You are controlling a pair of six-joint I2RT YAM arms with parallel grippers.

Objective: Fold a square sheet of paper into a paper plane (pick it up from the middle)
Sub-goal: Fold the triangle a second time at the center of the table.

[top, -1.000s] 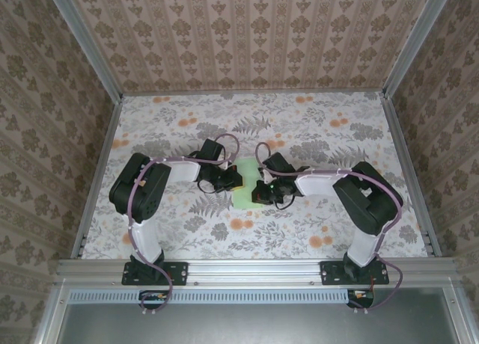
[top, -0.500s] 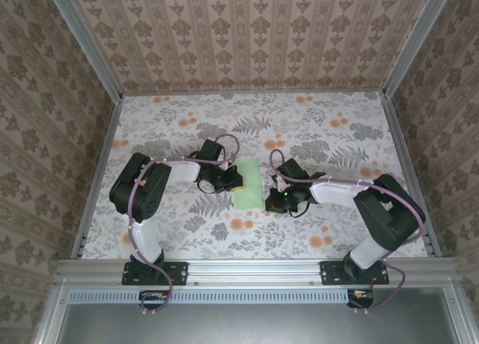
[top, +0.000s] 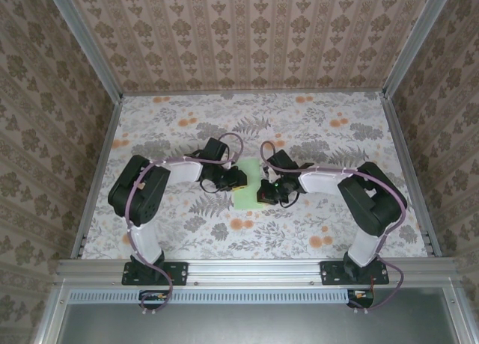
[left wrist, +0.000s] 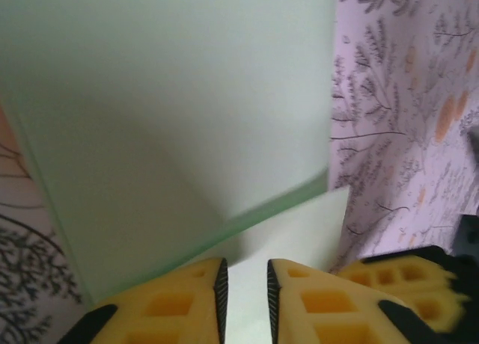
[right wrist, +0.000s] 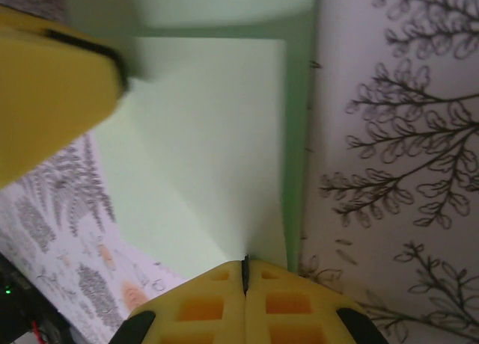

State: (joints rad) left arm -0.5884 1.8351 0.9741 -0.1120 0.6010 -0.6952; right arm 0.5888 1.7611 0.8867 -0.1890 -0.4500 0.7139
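The square sheet of paper (top: 249, 185) lies folded into a narrow pale green oblong on the floral cloth between both grippers. Its layered flaps are close up in the left wrist view (left wrist: 172, 112) and in the right wrist view (right wrist: 209, 142). No pointed paper plane shape can be made out. My left gripper (top: 239, 181) sits on the sheet's left edge. Its jaws (left wrist: 245, 303) stand a little open, with bare paper in the gap. My right gripper (top: 263, 188) is at the sheet's right edge, shut (right wrist: 245, 273), its tips touching the paper with nothing seen pinched.
The orange-and-grey floral tablecloth (top: 314, 134) covers the table inside patterned walls and a metal frame (top: 254, 268). Each wrist view catches the other gripper's yellow finger: the right one's (left wrist: 404, 284) and the left one's (right wrist: 52, 97).
My right gripper swung out to the right off the paper, then came back to its right edge. My left jaws went from shut to slightly parted.
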